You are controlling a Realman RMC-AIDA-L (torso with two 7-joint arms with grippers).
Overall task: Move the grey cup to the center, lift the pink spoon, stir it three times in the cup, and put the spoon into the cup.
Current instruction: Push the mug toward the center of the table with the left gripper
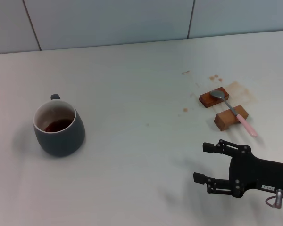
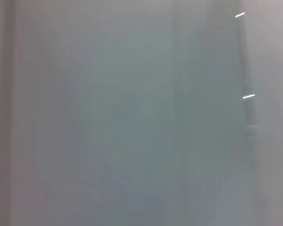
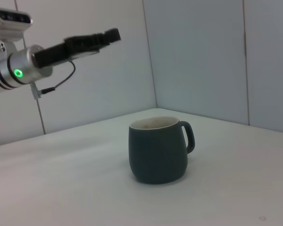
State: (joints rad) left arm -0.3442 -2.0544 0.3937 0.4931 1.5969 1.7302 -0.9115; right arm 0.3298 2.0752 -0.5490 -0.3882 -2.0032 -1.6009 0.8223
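The grey cup [image 1: 59,132] stands at the table's left with its handle turned to the far side and brown liquid at the bottom; the right wrist view shows the cup [image 3: 158,151] side-on. At the right, the pink spoon [image 1: 235,113] lies across two brown wooden blocks, metal bowl on the far one and pink handle sticking out over the near one. My right gripper [image 1: 203,163] is open and empty, low at the front right, nearer than the spoon and pointing left. My left gripper [image 3: 108,36] hangs high above the table, away from the cup.
The far wooden block [image 1: 213,97] and the near one [image 1: 231,117] sit amid brown stains [image 1: 238,88] on the white table [image 1: 141,94]. A pale panelled wall [image 1: 108,21] runs along the back. The left wrist view shows only a blank grey surface.
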